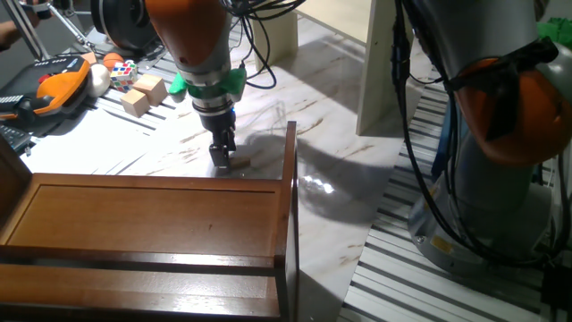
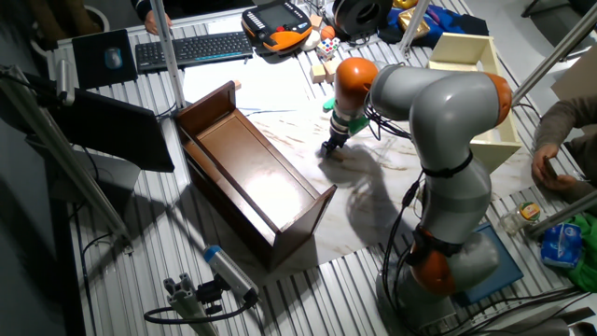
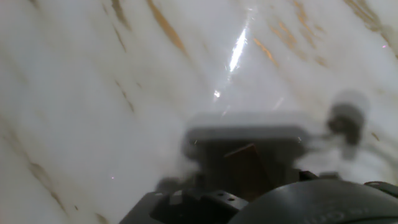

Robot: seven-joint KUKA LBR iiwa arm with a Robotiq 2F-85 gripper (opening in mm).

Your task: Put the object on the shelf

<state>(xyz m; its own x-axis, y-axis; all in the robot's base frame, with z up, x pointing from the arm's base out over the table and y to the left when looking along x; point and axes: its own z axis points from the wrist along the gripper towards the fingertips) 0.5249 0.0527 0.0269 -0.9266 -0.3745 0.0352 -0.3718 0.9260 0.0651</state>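
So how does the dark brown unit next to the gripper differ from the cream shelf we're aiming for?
The dark reddish-brown unit lies on its back on the marble top, open side up; the cream shelf stands upright at the table's far edge. The brown unit is glossy and dark; the shelf is pale and matt. The gripper works right beside the brown unit, well away from the shelf. Both are open-fronted units of flat boards.

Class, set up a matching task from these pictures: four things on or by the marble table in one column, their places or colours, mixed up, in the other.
Things:
1. wooden slab
2. cream shelf
3. puzzle cube
4. dark brown unit

Descriptions:
A. multicoloured, beside two light wooden cubes
B. at the gripper's tips, on the marble
C. lying nearest one fixed camera
D. pale, behind the arm's grey link

Pairs: 1-B, 2-D, 3-A, 4-C
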